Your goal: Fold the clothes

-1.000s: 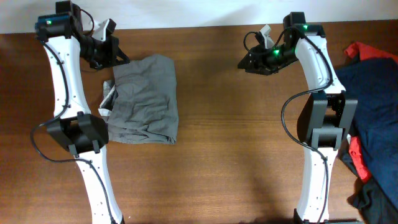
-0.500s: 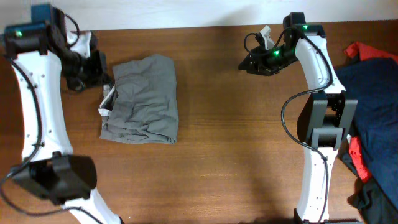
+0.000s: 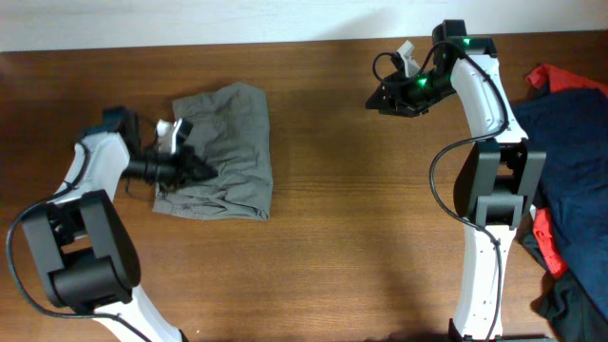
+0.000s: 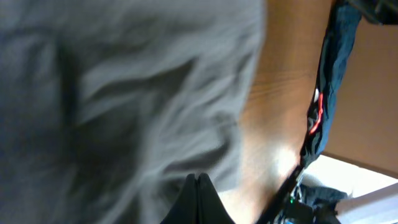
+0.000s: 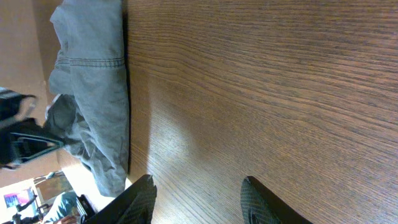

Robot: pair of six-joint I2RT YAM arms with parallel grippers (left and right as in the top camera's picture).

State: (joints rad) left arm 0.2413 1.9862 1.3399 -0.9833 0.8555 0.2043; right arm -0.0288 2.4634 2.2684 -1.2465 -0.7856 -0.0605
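Clothes folded at the table's left, left jaws closed over them

Your grey-olive clothes (image 3: 228, 142) lie as a rumpled, roughly rectangular bundle on the left part of the wooden table (image 3: 361, 237), toward the far edge. Your left gripper (image 3: 195, 169) sits low over the bundle's left side, its fingers (image 4: 186, 205) pressed together. The wrist view fills with blurred grey cloth, and you cannot tell whether any fabric is pinched. Your right gripper (image 3: 380, 98) hovers over bare wood at the far side, well apart from the clothes, jaws moderately wide with nothing between them. A navy garment (image 3: 570, 142) and a red cloth (image 3: 556, 76) are heaped at the right edge.
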